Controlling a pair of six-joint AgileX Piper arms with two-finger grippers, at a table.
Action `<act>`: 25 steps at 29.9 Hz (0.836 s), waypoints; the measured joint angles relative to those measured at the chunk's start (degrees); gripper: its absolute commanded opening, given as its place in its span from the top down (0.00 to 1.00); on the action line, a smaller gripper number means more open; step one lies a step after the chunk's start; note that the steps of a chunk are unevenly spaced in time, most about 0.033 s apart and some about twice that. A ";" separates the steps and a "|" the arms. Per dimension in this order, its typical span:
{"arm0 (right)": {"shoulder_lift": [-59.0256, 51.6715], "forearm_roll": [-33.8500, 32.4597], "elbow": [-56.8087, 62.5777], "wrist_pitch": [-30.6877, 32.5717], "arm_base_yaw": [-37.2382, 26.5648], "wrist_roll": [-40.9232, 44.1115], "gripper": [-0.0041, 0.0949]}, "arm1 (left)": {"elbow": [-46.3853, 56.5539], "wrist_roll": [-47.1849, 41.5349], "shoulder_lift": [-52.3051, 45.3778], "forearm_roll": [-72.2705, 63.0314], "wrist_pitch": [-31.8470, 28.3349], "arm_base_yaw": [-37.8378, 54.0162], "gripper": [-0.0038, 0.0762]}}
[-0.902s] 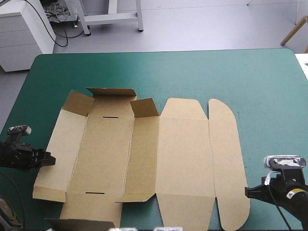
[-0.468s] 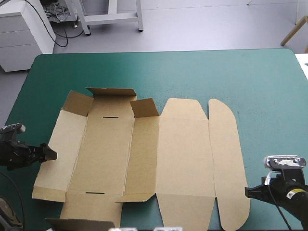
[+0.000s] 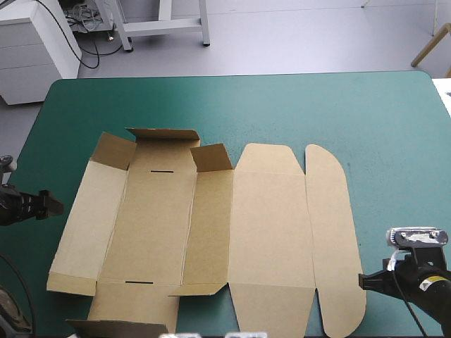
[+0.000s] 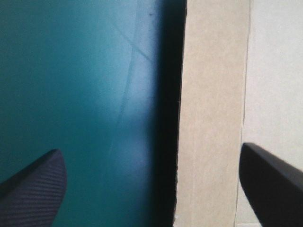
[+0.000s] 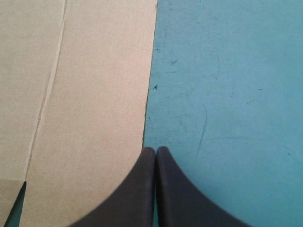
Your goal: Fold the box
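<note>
Flat cut-sheet box [image 3: 211, 232] of brown board: centre of frame on teal-green cover [image 3: 317, 105] | left gripper [image 3: 58, 204]: left edge, black fingers spread beside box's outer panel | right gripper [image 3: 362, 282]: lower right, pressed together, empty | likely light, stiff, creased; pinch outer panel edge

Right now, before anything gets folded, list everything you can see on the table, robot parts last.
Table: one, teal-green cover, fills most of the high view.
Box: one, brown, lying mostly flat across the cover's middle and left, some flaps raised on its left part.
Left gripper: one, black, fingers open, at the table's left edge beside the box's left edge.
Right gripper: one, black, fingers shut, near the table's near right corner at the box's right edge.
</note>
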 measured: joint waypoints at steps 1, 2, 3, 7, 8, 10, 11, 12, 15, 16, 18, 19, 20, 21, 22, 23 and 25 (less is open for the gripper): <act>0.00 0.00 0.00 0.00 0.00 0.00 0.98 | 0.09 -0.32 0.00 0.45 0.06 0.00 0.07; 0.00 0.00 0.00 0.00 0.00 0.00 0.98 | 0.31 -0.75 0.00 0.97 0.06 0.00 0.07; 0.00 0.00 0.00 0.00 0.00 0.00 0.98 | 0.45 -0.96 0.00 1.25 0.10 0.00 0.07; 0.00 0.00 0.00 0.00 0.00 0.00 0.98 | 2.10 -1.06 0.00 1.32 0.17 0.00 0.07; 0.00 0.00 0.00 0.00 0.00 0.00 0.98 | 2.90 -0.82 0.00 1.32 0.17 0.00 0.07; 0.00 0.00 0.00 0.00 0.00 0.00 0.98 | 4.91 -0.43 0.00 1.32 0.11 0.00 0.07; 0.00 0.00 0.00 0.00 0.00 0.00 0.98 | 6.04 0.12 0.00 1.28 0.06 0.00 0.07; 0.00 0.00 0.00 0.00 0.00 0.00 0.98 | 6.95 0.54 0.00 1.19 0.08 0.00 0.07; 0.00 0.00 0.00 0.00 0.00 0.00 0.98 | 10.17 2.20 0.00 0.25 0.00 0.00 0.07; 0.00 0.00 0.00 0.00 0.00 0.00 0.98 | 11.24 2.88 0.00 -0.37 0.00 0.00 0.07; 0.00 0.00 0.00 0.00 0.00 -0.05 0.98 | 13.09 4.35 0.07 -1.59 -0.16 0.00 0.07; 0.00 0.00 0.00 0.00 0.00 -0.05 0.98 | 13.89 5.03 0.22 -2.33 -0.21 0.00 0.07; 0.00 0.00 0.00 0.00 0.00 -0.05 0.98 | 14.64 5.66 0.53 -3.17 -0.23 0.00 0.07; 0.00 0.00 0.00 0.00 0.00 -0.05 0.98 | 15.33 6.16 0.93 -3.74 -0.37 0.00 0.07; 0.00 0.00 0.00 0.00 0.00 -0.05 0.98 | 15.78 6.32 1.35 -4.04 -0.44 0.00 0.07; 0.00 0.00 0.00 0.00 0.00 -0.05 0.98 | 16.25 6.55 1.92 -4.39 -0.46 0.00 0.07; 0.00 0.00 0.00 0.00 0.00 -0.05 0.98 | 16.74 6.81 3.17 -5.20 -0.64 0.00 0.07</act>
